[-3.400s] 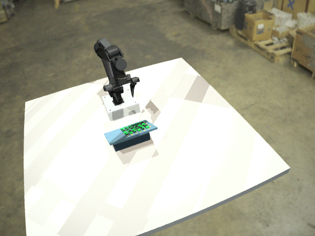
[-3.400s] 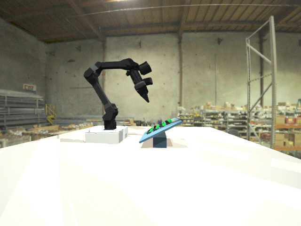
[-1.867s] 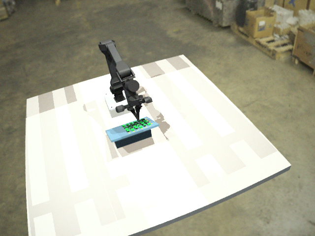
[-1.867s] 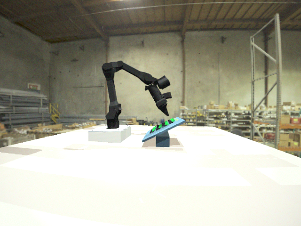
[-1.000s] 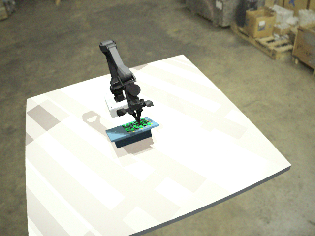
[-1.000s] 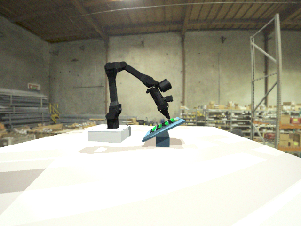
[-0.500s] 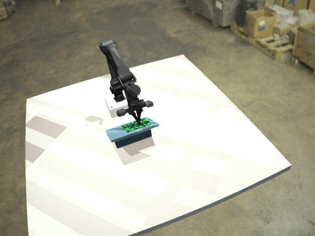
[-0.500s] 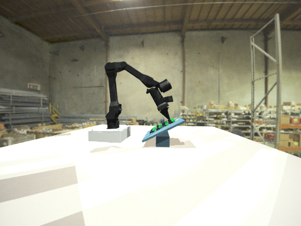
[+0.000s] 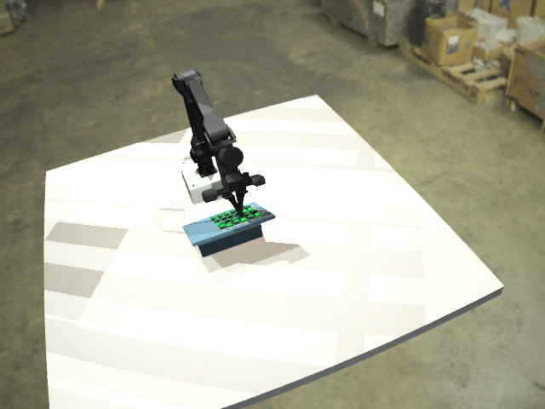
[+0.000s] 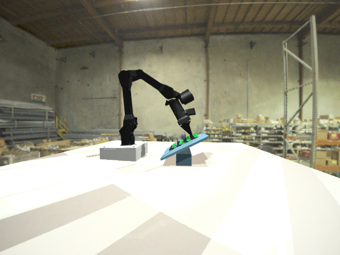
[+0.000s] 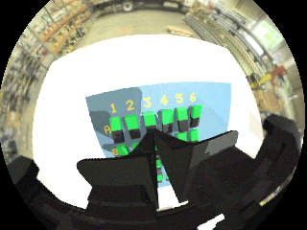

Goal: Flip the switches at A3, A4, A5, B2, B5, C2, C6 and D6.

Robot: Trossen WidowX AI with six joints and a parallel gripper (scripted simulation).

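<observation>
The counter (image 9: pixel 281 308) (image 10: pixel 170 197) (image 11: pixel 144 57) is seen spread across most of the upper view, pale and banded with shadow, and here, at upper centre of that frame, the black arm (image 9: pixel 200 106) (image 10: pixel 152 81) is bent over from its grey base (image 9: pixel 200 194) (image 10: pixel 118 153). Next in size comes the blue panel (image 9: pixel 200 231) (image 10: pixel 175 151) (image 11: pixel 218 101), placed near the middle of the top view and right of centre in the exterior one, tilted on a dark block (image 9: pixel 231 240) (image 10: pixel 183 159), its lower edge turned toward the base. Down onto it the gripper (image 9: pixel 240 215) (image 10: pixel 192 136) (image 11: pixel 153 132) is pointed, closed with nothing held, its tips at the upper rows, close by the near end of the A3 switch (image 11: pixel 150 119); whether contact is made cannot be told. And now the smallest things: green-and-black rockers, the A1 switch (image 11: pixel 116 124) to the A6 switch (image 11: pixel 196 116) lined up under yellow numbers, the lower rows largely hidden. The panel is judged firm and well seated; nothing needs to be grasped. The rockers should be light, stiff and perhaps a little slick, so a short push on the raised end is called for, centred, lest a neighbour be caught.
</observation>
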